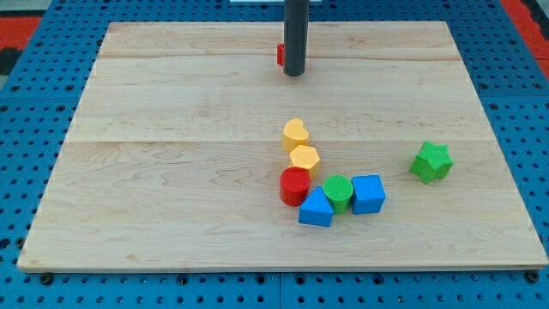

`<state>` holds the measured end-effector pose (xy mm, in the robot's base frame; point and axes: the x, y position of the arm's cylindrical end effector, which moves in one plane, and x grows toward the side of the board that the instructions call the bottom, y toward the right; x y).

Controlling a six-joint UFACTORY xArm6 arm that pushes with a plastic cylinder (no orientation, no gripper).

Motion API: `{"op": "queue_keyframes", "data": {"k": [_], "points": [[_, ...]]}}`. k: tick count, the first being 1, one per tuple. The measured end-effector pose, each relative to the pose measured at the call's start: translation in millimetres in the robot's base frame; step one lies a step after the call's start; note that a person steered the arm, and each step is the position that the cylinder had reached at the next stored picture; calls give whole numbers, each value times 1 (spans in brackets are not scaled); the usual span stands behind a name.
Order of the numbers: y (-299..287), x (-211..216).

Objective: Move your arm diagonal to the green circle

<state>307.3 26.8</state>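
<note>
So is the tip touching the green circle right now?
No. My tip sits near the view's top beside a red block, far from the green circle in the lower cluster.

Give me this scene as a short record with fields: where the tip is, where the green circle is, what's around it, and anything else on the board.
tip: my tip near the view's top, beside a partly hidden red block
target: green circle block, low in the cluster, far from the tip
touching target: blue cube on the view's right, another blue block at lower left
nearby: red cylinder, yellow hexagon block, yellow heart block
apart: green star-shaped block, view's right
surface: wooden board
</note>
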Motion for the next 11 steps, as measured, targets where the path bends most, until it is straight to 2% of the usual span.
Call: {"op": "queue_keyframes", "data": {"k": [2, 3, 5, 7, 10, 11], "points": [[3, 5], [24, 8], [165, 12], [213, 135], [205, 133], [183, 109]]}}
